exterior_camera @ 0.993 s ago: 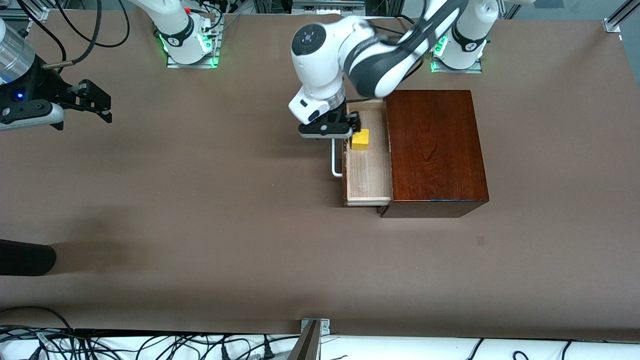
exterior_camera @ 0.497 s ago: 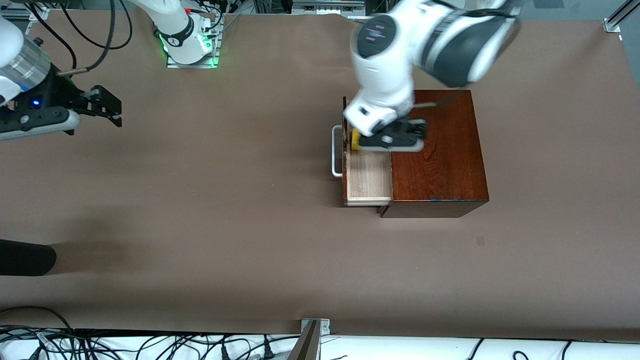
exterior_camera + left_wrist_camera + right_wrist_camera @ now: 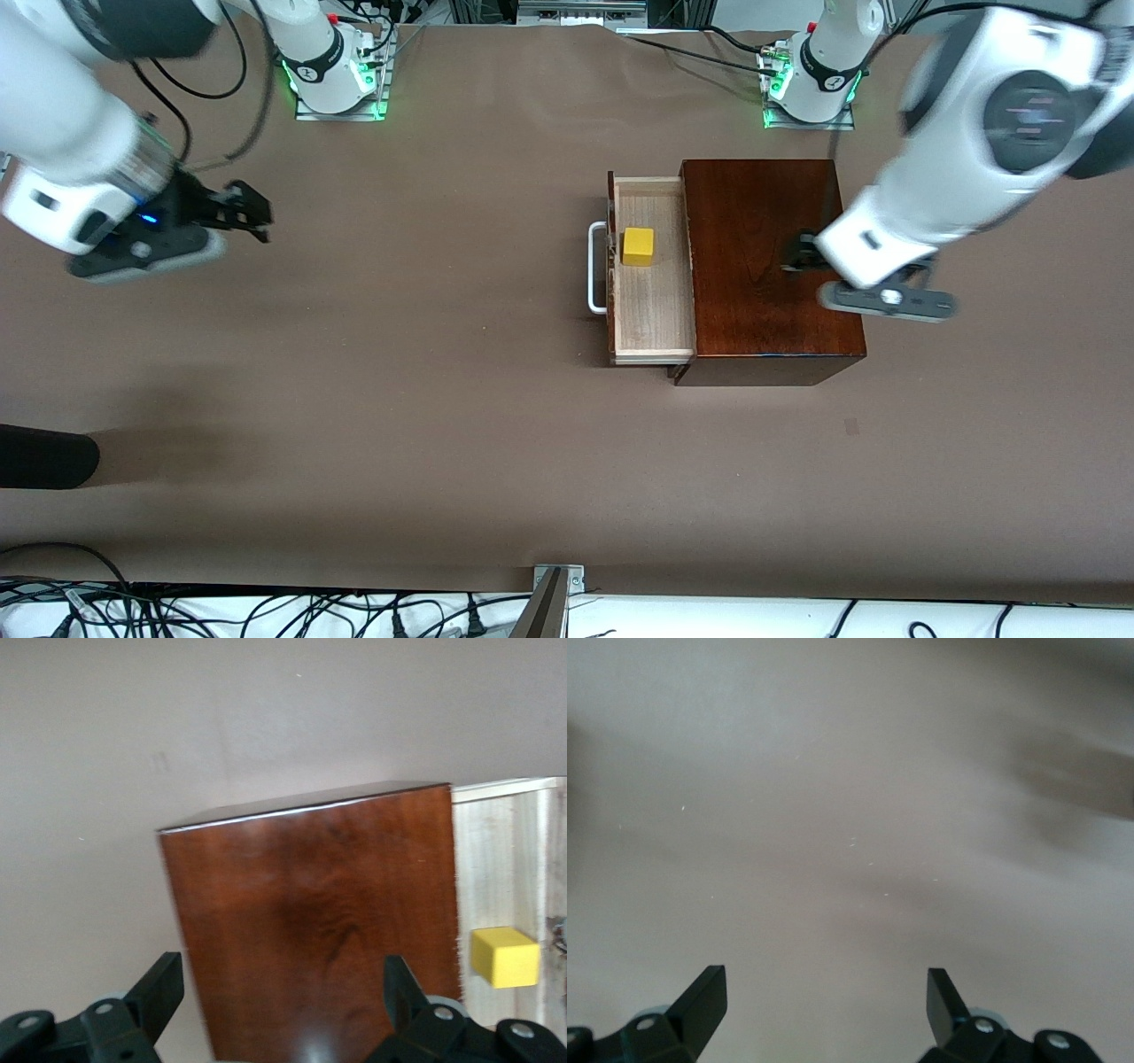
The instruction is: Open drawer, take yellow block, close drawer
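Observation:
The drawer point(image 3: 654, 301) of the dark reddish-brown wooden box point(image 3: 762, 266) stands pulled out, its white handle point(image 3: 595, 268) toward the right arm's end of the table. A yellow block point(image 3: 638, 246) rests free on the drawer's pale floor. My left gripper point(image 3: 800, 252) hangs open over the box top, apart from the block. In the left wrist view its fingers point(image 3: 162, 986) frame the box top point(image 3: 310, 904), with the yellow block point(image 3: 505, 957) off to one side. My right gripper point(image 3: 251, 211) is open over bare table; the right gripper point(image 3: 824, 997) holds nothing.
A black rounded object point(image 3: 44, 456) lies at the table's edge at the right arm's end, nearer the front camera. Cables and a metal bracket point(image 3: 556, 585) run along the front edge. Brown table point(image 3: 399, 372) spreads between the right gripper and the drawer.
The left gripper has left the drawer and swung across the box top toward its own end of the table. The block stays in the drawer. The right arm has moved toward the table's middle.

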